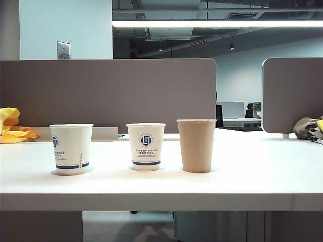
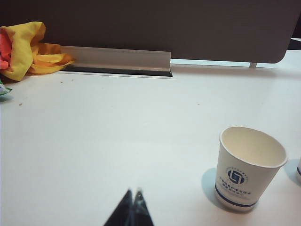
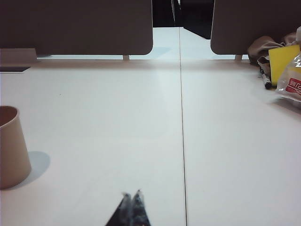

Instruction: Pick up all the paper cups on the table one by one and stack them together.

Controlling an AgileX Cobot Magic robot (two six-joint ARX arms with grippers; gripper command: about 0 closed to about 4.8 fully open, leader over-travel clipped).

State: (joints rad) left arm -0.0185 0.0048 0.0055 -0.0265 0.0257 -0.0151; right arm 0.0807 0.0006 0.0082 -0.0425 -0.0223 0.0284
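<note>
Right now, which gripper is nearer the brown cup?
Right. The shut right gripper has the brown cup just off to its side; the left gripper sits by a white cup, farther off.

On the table [image 1: 262, 171] we see three paper cups in a row, apart: the left cup [image 1: 71, 148], the middle cup [image 1: 146, 146], the right cup [image 1: 196, 145]. Partition panels [image 1: 108, 93] stand behind. Our left gripper [image 2: 133, 193] and right gripper [image 3: 131, 194] sit closed before them.
</note>
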